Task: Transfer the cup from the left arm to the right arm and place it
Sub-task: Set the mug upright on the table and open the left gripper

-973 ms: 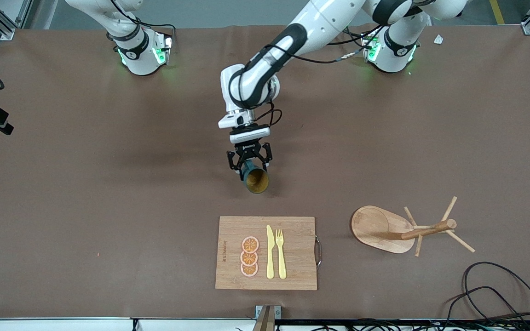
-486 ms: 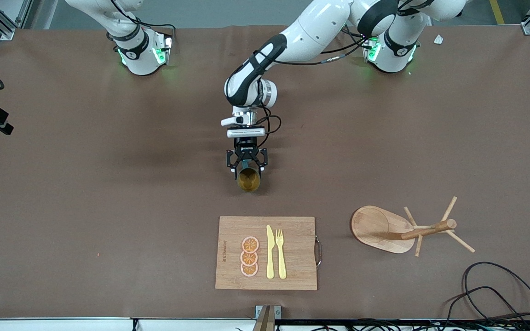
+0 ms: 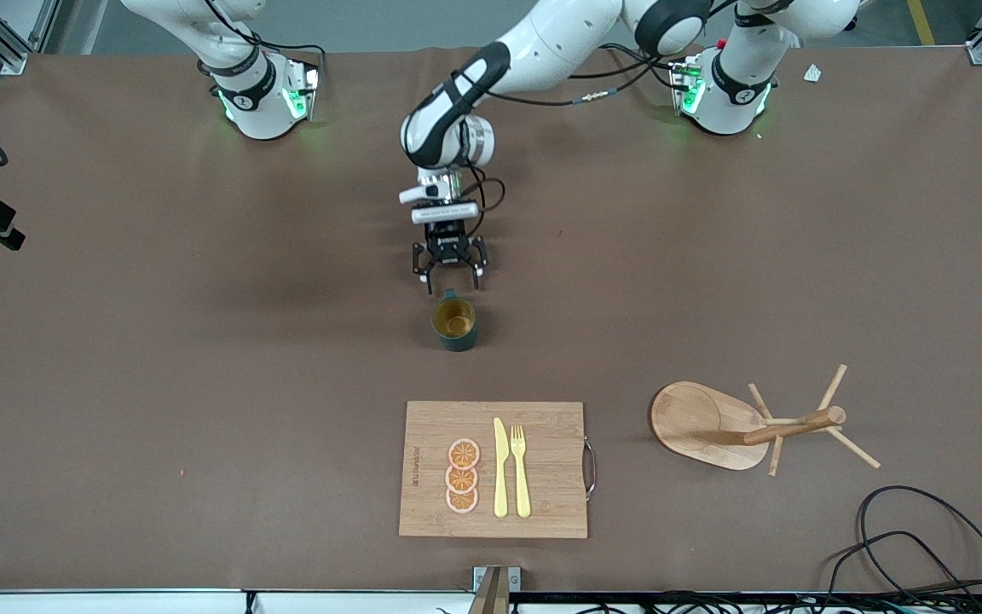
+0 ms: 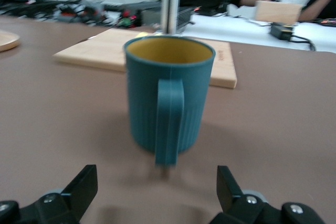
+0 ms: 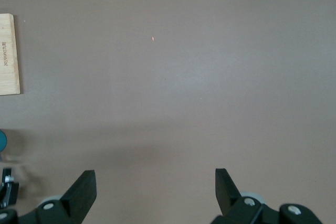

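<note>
The cup (image 3: 454, 323) stood upright at centre frame, released; left gripper (image 3: 448, 275) gaped empty just above it. Right gripper (image 5: 156, 192), wide, had not yet collected it.

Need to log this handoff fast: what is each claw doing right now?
Left claw: open, empty, just short of the cup standing on the table.
Right claw: open, empty, over bare table, waiting.

Cup (image 3: 454, 324) released upright; left end effector (image 3: 448, 275) withdrawn

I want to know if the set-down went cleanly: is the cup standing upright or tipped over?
Upright. The cup stands on its base on the table, tan inside facing up, clear of the open left gripper.
</note>
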`<act>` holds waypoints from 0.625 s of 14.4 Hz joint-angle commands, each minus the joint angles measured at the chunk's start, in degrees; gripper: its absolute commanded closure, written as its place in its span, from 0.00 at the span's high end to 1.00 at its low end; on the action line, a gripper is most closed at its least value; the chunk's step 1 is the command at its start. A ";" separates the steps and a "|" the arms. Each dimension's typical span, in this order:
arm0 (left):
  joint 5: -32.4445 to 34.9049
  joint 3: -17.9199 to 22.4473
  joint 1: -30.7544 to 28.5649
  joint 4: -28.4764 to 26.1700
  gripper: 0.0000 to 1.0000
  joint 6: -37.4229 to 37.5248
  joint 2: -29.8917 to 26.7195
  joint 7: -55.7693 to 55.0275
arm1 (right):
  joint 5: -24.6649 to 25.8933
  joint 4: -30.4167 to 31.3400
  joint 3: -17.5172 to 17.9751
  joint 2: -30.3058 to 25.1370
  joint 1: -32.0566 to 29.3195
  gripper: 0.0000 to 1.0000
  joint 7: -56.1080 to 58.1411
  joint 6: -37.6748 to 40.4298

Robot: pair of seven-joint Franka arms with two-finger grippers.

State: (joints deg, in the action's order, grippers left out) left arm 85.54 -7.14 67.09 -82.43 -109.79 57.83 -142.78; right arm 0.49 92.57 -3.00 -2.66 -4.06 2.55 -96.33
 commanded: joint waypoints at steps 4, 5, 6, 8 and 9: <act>-20.03 -2.09 3.05 0.25 1.00 4.49 -11.67 8.55 | -0.14 0.33 0.80 0.11 -1.31 1.00 0.00 1.76; -22.41 -2.09 3.05 0.34 1.00 5.02 -13.77 12.14 | -0.14 0.33 0.80 0.28 -1.22 1.00 0.09 1.76; -25.39 -2.00 2.44 0.34 1.00 5.03 -16.75 16.52 | -0.14 0.42 0.80 0.37 -1.22 1.00 0.09 1.76; -34.95 -1.39 -1.05 0.34 1.00 5.03 -23.51 24.70 | -0.14 0.33 0.80 1.60 -1.39 1.00 0.09 1.94; -38.48 -1.39 -3.43 0.34 1.00 5.03 -26.42 28.92 | -0.14 0.42 0.80 1.69 -1.31 1.00 0.18 2.11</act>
State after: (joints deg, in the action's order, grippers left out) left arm 53.81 -8.24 68.51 -80.06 -104.40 38.65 -121.64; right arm 0.49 92.76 -3.05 -1.47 -4.08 2.56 -94.67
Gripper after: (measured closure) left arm 0.000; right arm 0.000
